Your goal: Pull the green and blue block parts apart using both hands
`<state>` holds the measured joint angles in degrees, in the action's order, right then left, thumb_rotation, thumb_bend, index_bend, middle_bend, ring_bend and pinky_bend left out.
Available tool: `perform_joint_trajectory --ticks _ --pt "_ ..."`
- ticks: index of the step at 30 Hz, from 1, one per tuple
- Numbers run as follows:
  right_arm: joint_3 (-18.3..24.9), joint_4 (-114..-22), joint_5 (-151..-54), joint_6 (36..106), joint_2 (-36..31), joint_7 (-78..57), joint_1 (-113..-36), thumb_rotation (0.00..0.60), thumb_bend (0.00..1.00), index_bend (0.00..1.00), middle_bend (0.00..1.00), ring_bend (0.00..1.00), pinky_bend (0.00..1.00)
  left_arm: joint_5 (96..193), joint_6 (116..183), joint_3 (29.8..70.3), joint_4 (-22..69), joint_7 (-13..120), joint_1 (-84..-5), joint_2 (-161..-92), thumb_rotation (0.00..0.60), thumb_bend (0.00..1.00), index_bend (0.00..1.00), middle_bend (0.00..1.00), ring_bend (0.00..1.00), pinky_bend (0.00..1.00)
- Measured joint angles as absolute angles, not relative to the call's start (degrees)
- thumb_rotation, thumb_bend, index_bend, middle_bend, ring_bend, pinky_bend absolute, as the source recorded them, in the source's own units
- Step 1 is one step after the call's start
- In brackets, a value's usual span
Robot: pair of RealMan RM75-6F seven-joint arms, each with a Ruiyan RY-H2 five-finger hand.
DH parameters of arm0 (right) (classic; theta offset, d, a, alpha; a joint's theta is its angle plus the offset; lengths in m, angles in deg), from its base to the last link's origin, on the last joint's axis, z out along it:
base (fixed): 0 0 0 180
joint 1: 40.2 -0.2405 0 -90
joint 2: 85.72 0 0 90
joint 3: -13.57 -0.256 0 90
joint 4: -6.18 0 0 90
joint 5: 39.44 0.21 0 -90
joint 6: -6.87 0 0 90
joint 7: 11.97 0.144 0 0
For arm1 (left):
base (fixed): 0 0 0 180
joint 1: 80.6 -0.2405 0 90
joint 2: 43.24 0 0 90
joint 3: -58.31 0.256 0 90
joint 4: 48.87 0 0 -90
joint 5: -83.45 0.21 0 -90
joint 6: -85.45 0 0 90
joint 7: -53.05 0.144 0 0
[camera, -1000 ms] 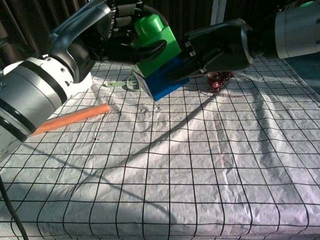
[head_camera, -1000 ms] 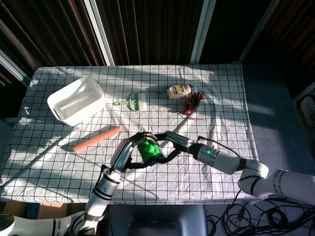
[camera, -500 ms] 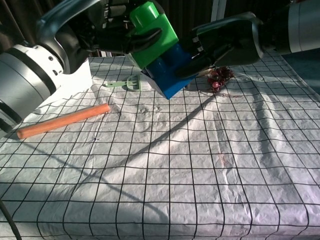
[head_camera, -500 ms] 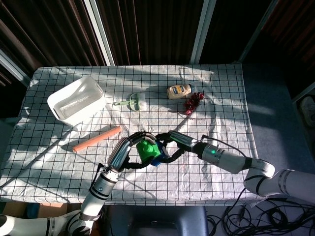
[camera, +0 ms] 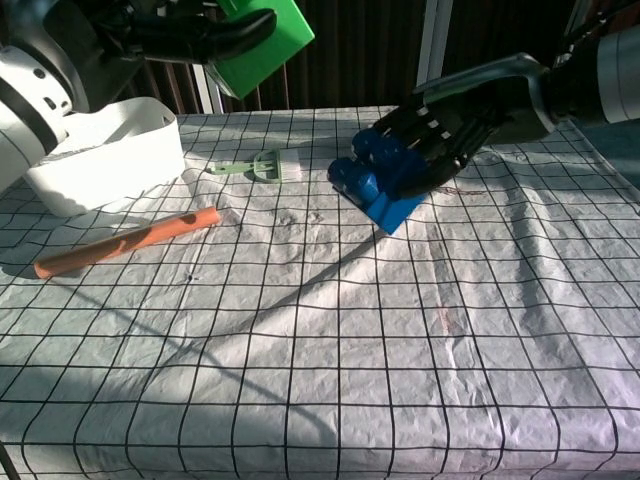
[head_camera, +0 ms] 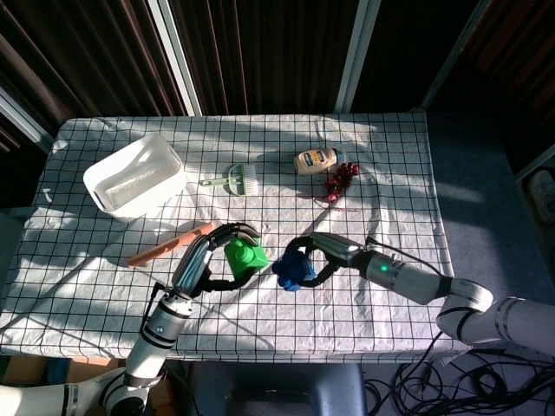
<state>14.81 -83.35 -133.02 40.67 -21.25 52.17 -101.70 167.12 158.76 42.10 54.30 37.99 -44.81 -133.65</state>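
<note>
My left hand (head_camera: 208,260) grasps the green block (head_camera: 242,256) at lower centre; my right hand (head_camera: 321,258) grasps the blue block (head_camera: 291,270) just right, apart. Separation looks done; next, set both down.

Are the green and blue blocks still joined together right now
No, the left hand holds the green block apart from the blue block.

We see a bright green block (head_camera: 242,257) and a deep blue block (head_camera: 292,271) above a white cloth (head_camera: 390,182) with a black grid. Also shown: a white tub (head_camera: 133,176), an orange stick (head_camera: 169,244), a pale green brush (head_camera: 234,180) and dark red berries (head_camera: 339,182).
</note>
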Motion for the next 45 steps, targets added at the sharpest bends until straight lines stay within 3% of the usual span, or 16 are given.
perform_joint_trajectory --ticks 6,13,16,21,25,27,28,30,33,40,45 --pt "15.64 -80.29 -128.29 38.95 -20.55 35.73 -99.91 0.6 0.5 0.91 0.73 0.48 0.16 165.21 158.91 43.49 47.74 36.58 -46.64 -132.8 0.6 1.0 0.65 0.7 0.75 1.0" --pt "17.33 -74.82 -113.8 38.58 -17.57 6.69 -95.95 0.6 0.5 0.82 0.73 0.42 0.16 162.07 157.95 45.58 33.41 30.73 -48.86 -135.59 0.6 0.99 0.64 0.68 0.72 0.96" --pt "18.1 -72.2 -106.3 39.43 -15.58 -3.38 -94.11 0.6 0.49 0.76 0.69 0.39 0.16 161.52 157.45 46.64 27.02 28.13 -49.65 -137.92 0.6 0.96 0.64 0.68 0.66 0.78" --pt "18.98 -69.17 -97.48 39.3 -12.71 -12.44 -92.06 0.6 0.47 0.53 0.51 0.26 0.15 161.72 155.96 49.29 19.0 25.5 -50.68 -142.21 0.6 0.87 0.6 0.64 0.45 0.36" --pt "18.39 -69.36 -96.12 39.4 -12.4 -14.22 -91.0 0.6 0.33 0.21 0.27 0.13 0.1 162.59 153.97 50.89 15.73 22.96 -50.9 -143.76 0.6 0.72 0.46 0.47 0.26 0.17" --pt "17.96 -70.08 -96.24 39.46 -13.05 -14.07 -90.76 0.6 0.26 0.04 0.14 0.05 0.08 163.26 153.79 51.33 14.82 22.36 -50.92 -144.01 0.6 0.62 0.34 0.33 0.14 0.07" --pt "17.71 -70.62 -96.35 39.35 -13.66 -13.87 -90.63 0.6 0.25 0.02 0.11 0.04 0.07 163.47 153.83 51.47 14.58 22.63 -50.95 -144.05 0.6 0.57 0.28 0.27 0.08 0.04" --pt "17.27 -71.59 -96.61 39.23 -14.76 -13.45 -90.38 0.6 0.21 0.0 0.02 0.0 0.03 164.28 154.12 51.91 14.14 23.78 -51.1 -144.06 0.6 0.46 0.15 0.14 0.01 0.0" --pt "16.47 -73.45 -97.68 39.45 -16.72 -12.47 -89.72 0.6 0.19 0.0 0.0 0.0 0.01 164.93 153.95 52.52 14.83 24.44 -51.32 -143.18 0.6 0.36 0.03 0.01 0.0 0.0" --pt "15.13 -79.16 -102.3 41.8 -22.22 -9.58 -87.21 0.6 0.18 0.0 0.0 0.0 0.0 166.97 155.06 53.98 19.74 25.56 -52.44 -138.96 0.6 0.33 0.0 0.0 0.0 0.0" --pt "15.19 -82.98 -105.89 50.69 -25.75 -10.27 -82.94 0.6 0.18 0.0 0.0 0.0 0.0 170.0 163.29 55.03 24.26 28.27 -55.74 -132.91 0.6 0.34 0.0 0.0 0.0 0.0"
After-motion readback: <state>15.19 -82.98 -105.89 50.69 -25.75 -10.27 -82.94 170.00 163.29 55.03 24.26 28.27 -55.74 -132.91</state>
